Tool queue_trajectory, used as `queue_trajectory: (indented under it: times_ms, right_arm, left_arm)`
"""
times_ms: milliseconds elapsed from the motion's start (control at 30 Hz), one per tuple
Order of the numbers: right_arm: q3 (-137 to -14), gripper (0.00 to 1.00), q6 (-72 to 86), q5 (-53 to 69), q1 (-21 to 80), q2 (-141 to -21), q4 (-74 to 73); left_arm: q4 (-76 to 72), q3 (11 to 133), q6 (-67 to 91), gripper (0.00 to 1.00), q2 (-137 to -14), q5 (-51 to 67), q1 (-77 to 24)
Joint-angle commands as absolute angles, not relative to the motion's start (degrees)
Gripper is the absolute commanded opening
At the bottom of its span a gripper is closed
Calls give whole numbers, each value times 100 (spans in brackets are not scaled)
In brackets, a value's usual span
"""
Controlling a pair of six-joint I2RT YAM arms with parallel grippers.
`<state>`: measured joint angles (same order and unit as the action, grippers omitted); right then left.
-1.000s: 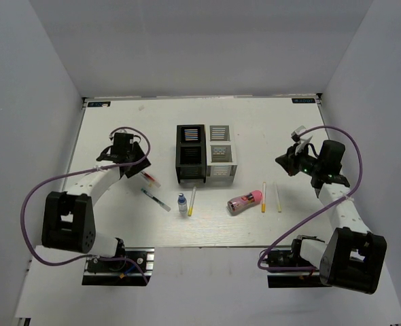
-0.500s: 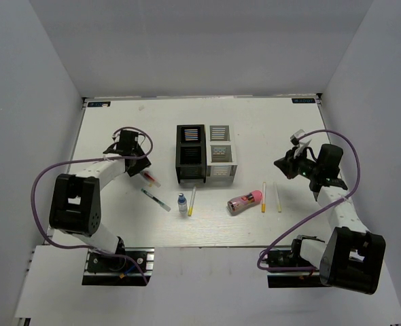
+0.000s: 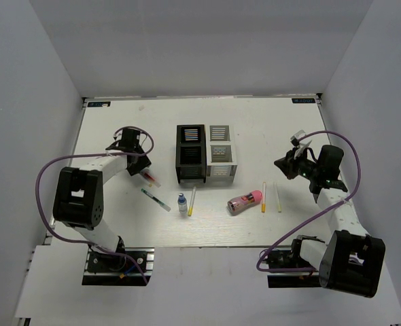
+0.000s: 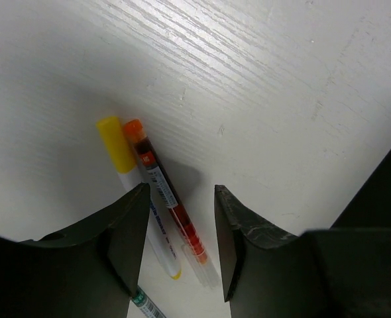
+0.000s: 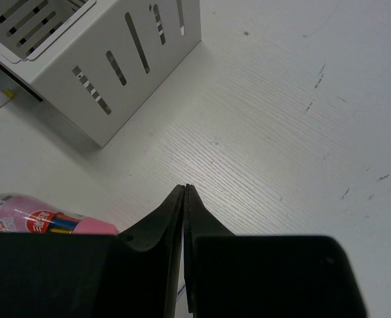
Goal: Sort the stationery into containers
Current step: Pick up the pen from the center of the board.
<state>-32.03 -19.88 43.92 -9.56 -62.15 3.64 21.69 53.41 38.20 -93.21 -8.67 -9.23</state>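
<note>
Left claw [image 4: 181, 192] spread over orange pen [image 4: 172, 212] on the surface [image 4: 281, 99], left of black organiser [image 3: 190, 155] | yellow pen [image 4: 126, 165] lies touching it | right claw [image 5: 184, 192] pressed together, empty | risk: closing may catch both pens or flick one aside, since they lie flush.

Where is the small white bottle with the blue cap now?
In the top view the bottle sits slightly left of centre, just left of a yellow pen, in front of the black organiser.
</note>
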Motion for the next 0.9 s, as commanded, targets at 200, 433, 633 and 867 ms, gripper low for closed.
queue_trajectory:
  times_ms: [200, 433, 633, 867]
  right_arm:
    - [-3155, 8, -1960, 4474, -949, -6100, 650]
    - [-3147, 8, -1951, 4456, -949, -6091, 650]
    - [-3129, 8, -1907, 4456, -958, -5985, 668]
    - [-3102, 8, -1899, 4491, -967, -5880, 659]
  left_arm:
    - [2505, 5722, 3806, 53, -9650, -1019, -1002]
    - [3084, 6186, 3700, 53, -10045, -1081, -1002]
    - [3831, 6662, 3499, 54, -10389, -1151, -1002]
    - [4061, 6785, 3445, 54, -10503, -1240, -1055]
